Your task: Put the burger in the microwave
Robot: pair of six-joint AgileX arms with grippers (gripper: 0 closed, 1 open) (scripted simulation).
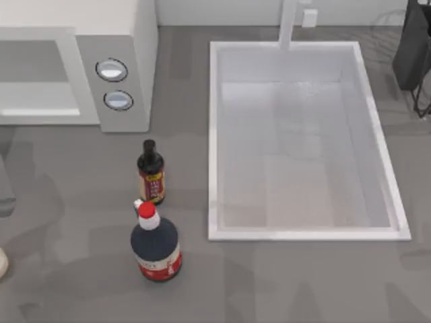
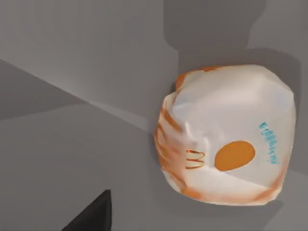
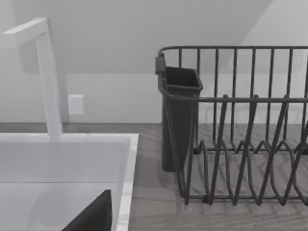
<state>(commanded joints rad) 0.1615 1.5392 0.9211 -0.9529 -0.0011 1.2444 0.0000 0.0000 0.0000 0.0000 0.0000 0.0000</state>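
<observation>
Counter (image 1: 81, 202), grey, carries everything; sink (image 1: 214, 134), one, white, sunk at the top view's right, tap post (image 1: 288, 23) at its far rim; microwave (image 1: 124, 40), one, far left, cavity open and grey inside, two silver dials (image 1: 112, 70) on its side panel; door position not clear, but the open cavity looks ready to take a load.

Rack (image 3: 240, 125), one, dark wire, with a dark cutlery cup (image 3: 179, 120) at its corner, stands just past the sink in the right wrist view; the right arm looks parked up that way, at the far right of the top view; a dark wedge at that view's edge may be a finger, cannot tell if its gripper is open or closed.

Bottles, two, dark: the larger red-capped one (image 1: 155, 242) nearer, the slimmer black-capped one (image 1: 150, 171) just behind it, both upright, between microwave and sink; not part of the job, but near the likely carry path.

Burger (image 2: 226, 137), one, in a white and orange wrapper, lies on the counter below and ahead of the left wrist camera, clear of any finger; a pale sliver at the top view's left edge may be it. Left gripper's state: cannot tell; judged hovering to line up a grasp, not yet holding.
</observation>
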